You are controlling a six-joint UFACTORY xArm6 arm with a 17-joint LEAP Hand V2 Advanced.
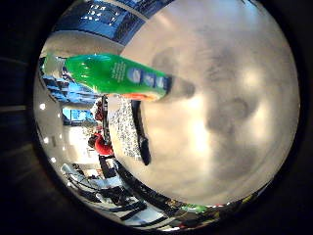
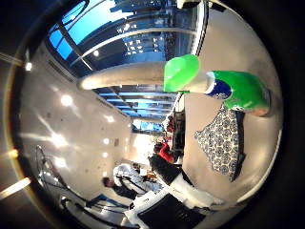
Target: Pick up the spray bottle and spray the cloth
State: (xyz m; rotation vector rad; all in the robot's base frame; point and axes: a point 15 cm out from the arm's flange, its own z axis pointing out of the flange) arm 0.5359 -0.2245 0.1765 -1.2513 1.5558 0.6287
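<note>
Green plastic marks the spray bottle [image 2: 238, 90], which stands on a pale table [image 1: 230, 122] just beside a patterned cloth [image 2: 221, 143]. In the thumb-side view the bottle occupies the upper right of the frame, its green trigger head [image 2: 181, 71] toward the centre and its base toward the right edge, with the cloth directly below it in the picture. In the little-finger-side view the same bottle runs across the upper left of the frame, and the cloth appears as a speckled patch below it, near the table's edge.

Handling, as a judgement: the bottle looks like a rigid, smooth-walled plastic container, likely slippery under hard fingers and moderately heavy if filled; how full it is cannot be told. A tall, narrow body would tip easily if pushed from one side. The sensible place to take hold seems to be the neck just under the trigger head, where the body narrows, leaving a finger free to reach the trigger. The cloth appears thin, soft and limp, and lies flat.

No part of the hand shows in either view, so whether it is spread or closed cannot be told. Nothing is seen held or touched; the bottle appears apart from the palm, and the pick-up is not yet done.
</note>
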